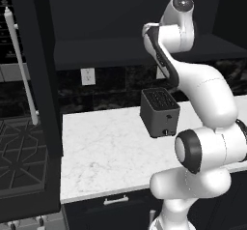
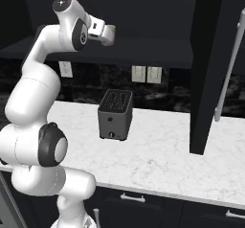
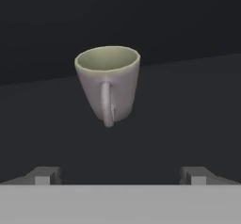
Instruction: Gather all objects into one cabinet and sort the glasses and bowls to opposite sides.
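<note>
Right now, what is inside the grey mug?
The grey mug stands upright on the dark shelf, handle toward the camera. Only its pale inner wall near the rim shows, and nothing pokes above it; the bottom is hidden.

White arm (image 1: pixel 212 98) w/ dark joints

One grey mug (image 3: pixel 108 83), one toaster (image 1: pixel 159 112), two open cabinet doors (image 1: pixel 36 74) — three wall outlets (image 2: pixel 139 74).
</note>
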